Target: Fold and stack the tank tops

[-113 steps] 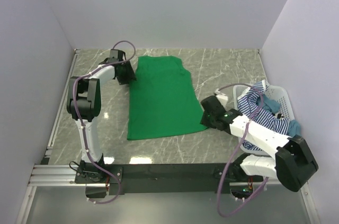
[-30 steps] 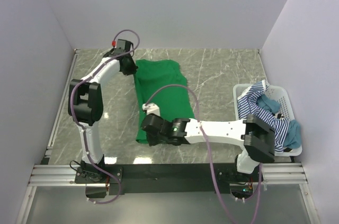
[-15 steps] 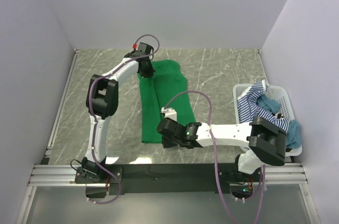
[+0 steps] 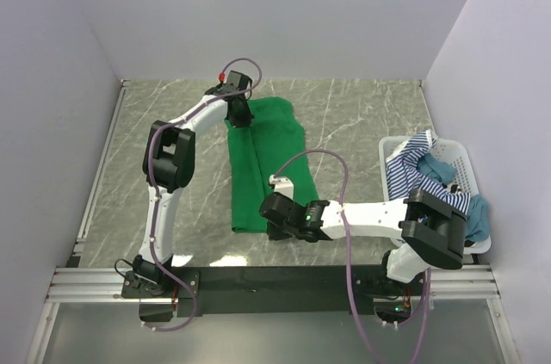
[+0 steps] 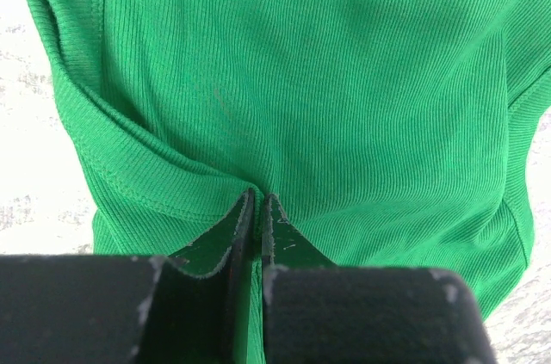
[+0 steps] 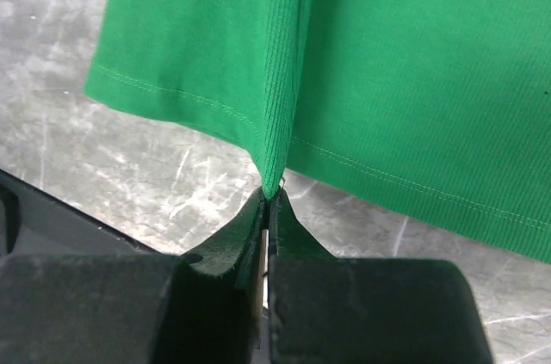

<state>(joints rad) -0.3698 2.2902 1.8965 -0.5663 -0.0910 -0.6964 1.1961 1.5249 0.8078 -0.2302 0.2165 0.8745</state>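
Two robot arms grip opposite ends of the bright green tank top (image 4: 280, 153), which lies stretched lengthwise on the marble-patterned table (image 4: 362, 114), left of centre, with a long fold running down its left side. At the far end, the left gripper (image 4: 239, 113) has its fingers pressed together on a pinch of ribbed green cloth beside a stitched edge, as the left wrist view shows (image 5: 258, 200). At the near end, the right gripper (image 4: 274, 226) clamps the stitched bottom hem where two layers of the cloth meet; in the right wrist view (image 6: 269, 196) its fingers are closed tight on that doubled edge, which is raised just above the table. The right arm reaches across the front of the table from its base to get there.

At the right edge of the table, the white slatted basket (image 4: 459, 154) holds the navy-and-white striped tank top (image 4: 405, 170) and the teal blue tank top (image 4: 437, 171), both crumpled and spilling over its rim.
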